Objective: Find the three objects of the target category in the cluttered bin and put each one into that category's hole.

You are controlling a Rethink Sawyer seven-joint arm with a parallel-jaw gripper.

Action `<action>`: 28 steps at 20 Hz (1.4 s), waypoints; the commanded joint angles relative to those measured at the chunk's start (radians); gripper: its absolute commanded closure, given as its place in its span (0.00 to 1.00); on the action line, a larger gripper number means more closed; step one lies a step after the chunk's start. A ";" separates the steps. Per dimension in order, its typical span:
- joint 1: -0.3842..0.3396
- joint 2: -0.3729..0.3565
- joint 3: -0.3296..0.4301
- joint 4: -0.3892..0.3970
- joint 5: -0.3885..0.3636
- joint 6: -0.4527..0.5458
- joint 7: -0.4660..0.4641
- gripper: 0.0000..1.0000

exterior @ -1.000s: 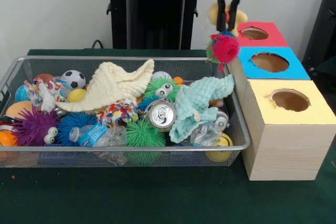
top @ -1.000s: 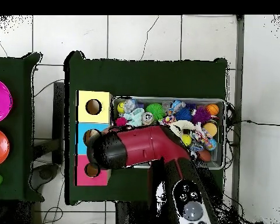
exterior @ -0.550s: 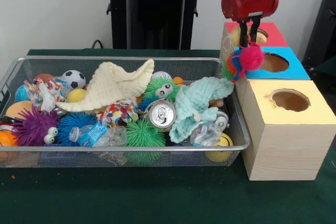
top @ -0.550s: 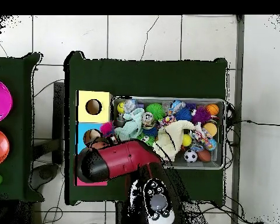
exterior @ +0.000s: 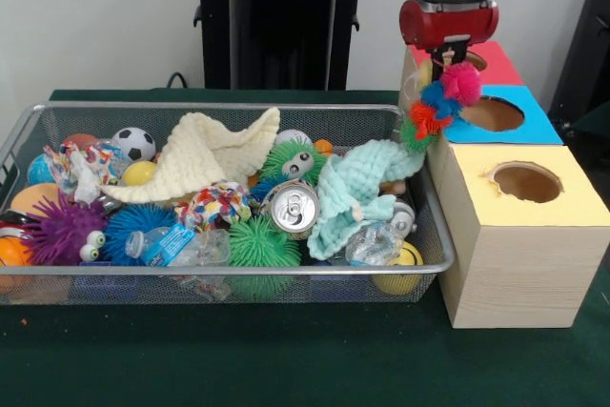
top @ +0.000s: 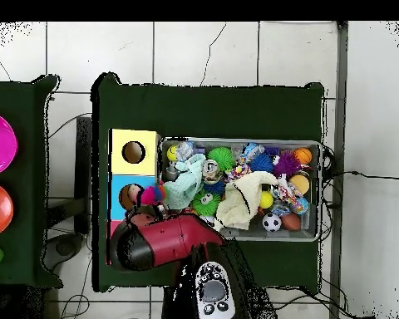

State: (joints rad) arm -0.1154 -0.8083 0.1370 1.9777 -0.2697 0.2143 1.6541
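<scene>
A long spiky toy (exterior: 440,100) in pink, blue, orange and green hangs from my gripper (exterior: 450,54), which is shut on its pink end. The pink end sits beside the blue box's hole (exterior: 491,113), and the green tail trails down-left over the gap to the wire bin (exterior: 219,107). In the overhead view the spiky toy (top: 149,195) lies right of the blue box's hole (top: 128,197), and the red arm (top: 165,241) hides the gripper. The red box (exterior: 496,62) stands behind the blue one, partly hidden by the arm. The yellow box (exterior: 572,207) stands in front of it.
The bin holds a cream cloth (exterior: 205,154), a mint cloth (exterior: 357,188), a drinks can (exterior: 293,207), a soccer ball (exterior: 133,143), a water bottle (exterior: 181,247) and several spiky balls. In the overhead view, large round pink and orange things lie on another table at the left edge.
The gripper has carried the spiky toy from above the bin's corner over to the boxes. The toy now hangs stretched out, its pink end by the blue hole.
</scene>
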 commanded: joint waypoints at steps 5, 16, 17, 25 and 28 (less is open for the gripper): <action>-0.054 0.041 -0.032 0.130 0.050 -0.015 0.204 1.00; -0.095 0.000 -0.027 0.213 0.042 -0.039 0.191 1.00; -0.092 -0.003 -0.030 0.221 0.044 -0.043 0.195 1.00; -0.035 -0.054 -0.063 0.288 0.070 -0.057 0.233 1.00; 0.000 -0.022 -0.076 0.291 0.083 -0.097 0.257 1.00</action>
State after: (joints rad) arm -0.1548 -0.8492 0.0768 2.2119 -0.2373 0.2094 1.6549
